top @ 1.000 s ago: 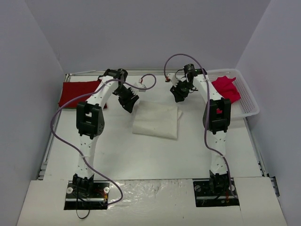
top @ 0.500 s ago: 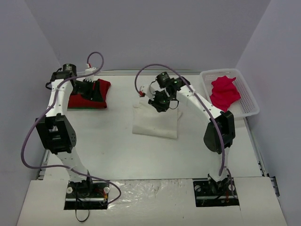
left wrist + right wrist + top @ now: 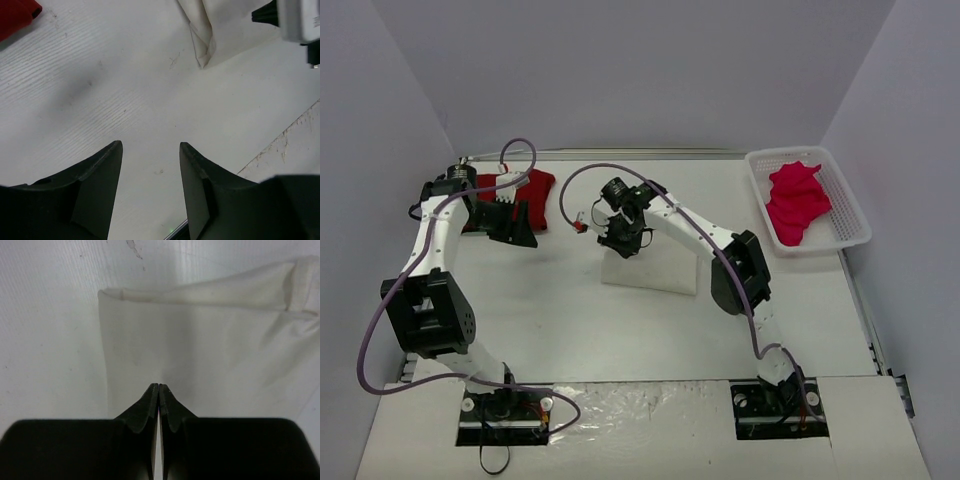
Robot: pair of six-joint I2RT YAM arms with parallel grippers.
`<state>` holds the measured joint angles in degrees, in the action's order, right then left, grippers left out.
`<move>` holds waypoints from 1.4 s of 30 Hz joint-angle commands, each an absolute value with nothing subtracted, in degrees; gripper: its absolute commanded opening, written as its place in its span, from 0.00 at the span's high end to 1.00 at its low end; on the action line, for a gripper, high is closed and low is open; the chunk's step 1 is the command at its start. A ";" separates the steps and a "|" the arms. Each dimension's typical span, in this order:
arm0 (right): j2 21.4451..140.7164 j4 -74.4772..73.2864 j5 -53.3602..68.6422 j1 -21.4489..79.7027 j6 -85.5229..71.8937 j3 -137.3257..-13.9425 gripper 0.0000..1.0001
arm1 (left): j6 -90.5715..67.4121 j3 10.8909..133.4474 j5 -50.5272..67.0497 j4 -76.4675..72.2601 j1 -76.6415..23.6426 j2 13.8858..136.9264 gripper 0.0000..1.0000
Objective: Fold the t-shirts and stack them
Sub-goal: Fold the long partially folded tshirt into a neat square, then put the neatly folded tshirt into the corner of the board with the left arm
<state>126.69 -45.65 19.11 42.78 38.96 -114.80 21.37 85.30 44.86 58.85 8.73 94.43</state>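
The folded cream-white t-shirt point(image 3: 660, 268) lies mid-table. My right gripper point(image 3: 622, 243) is over its left part, shut, with nothing between the fingers; in the right wrist view its tips point(image 3: 158, 386) sit just above the cloth point(image 3: 200, 350). The folded red t-shirt point(image 3: 515, 187) lies at the far left. My left gripper point(image 3: 516, 232) is open and empty just in front of it, over bare table point(image 3: 150, 145). A red corner point(image 3: 15, 12) and a cream corner point(image 3: 205, 37) show in the left wrist view. The pinkish-red t-shirt point(image 3: 795, 198) lies crumpled in the basket.
The white lattice basket point(image 3: 855, 228) stands at the far right against the wall. Grey walls close in the table on three sides. The right arm's cable loops above the cream shirt. Part of the right gripper's body point(image 3: 300, 20) shows in the left wrist view.
The left arm swung from the cream shirt to the far left, by the red shirt. The right arm swept left across the cream shirt to its left part.
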 commanded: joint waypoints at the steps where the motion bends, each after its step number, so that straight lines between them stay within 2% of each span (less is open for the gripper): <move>1: 130.16 -49.75 19.86 44.91 38.23 -119.00 1.00 | 21.18 84.11 44.82 56.87 8.88 91.06 0.52; 11: 137.98 -49.57 21.62 46.23 38.76 -116.46 1.00 | 20.74 81.65 42.98 55.11 8.88 89.12 0.49; 18: 136.07 -49.83 20.13 46.58 37.80 -118.82 0.99 | 20.92 81.47 42.53 54.58 8.88 89.47 0.42; 19: 135.18 -49.83 19.78 46.58 37.62 -119.09 0.90 | 20.83 81.47 42.63 54.67 8.88 89.47 0.41; 21: 131.86 -50.01 18.64 46.58 37.18 -119.53 0.84 | 20.39 81.47 43.06 54.41 8.88 89.30 0.38; 22: 130.88 -50.01 18.28 46.58 37.09 -119.36 0.76 | 20.22 81.39 43.15 53.97 8.88 89.21 0.36; 24: 127.72 -50.10 17.49 46.67 36.65 -118.66 0.73 | 19.87 81.12 43.68 53.70 8.88 89.12 0.34; 29: 123.84 -49.92 14.16 49.04 34.10 -113.48 0.68 | 18.11 79.81 43.60 51.95 8.96 88.42 0.34; 35: 125.24 -47.12 10.82 54.57 33.93 -107.14 0.67 | 15.12 78.66 43.85 49.48 11.15 86.93 0.33; 42: 131.65 -45.62 5.99 57.39 32.96 -112.49 0.62 | 13.45 76.12 45.26 47.29 15.72 84.03 0.31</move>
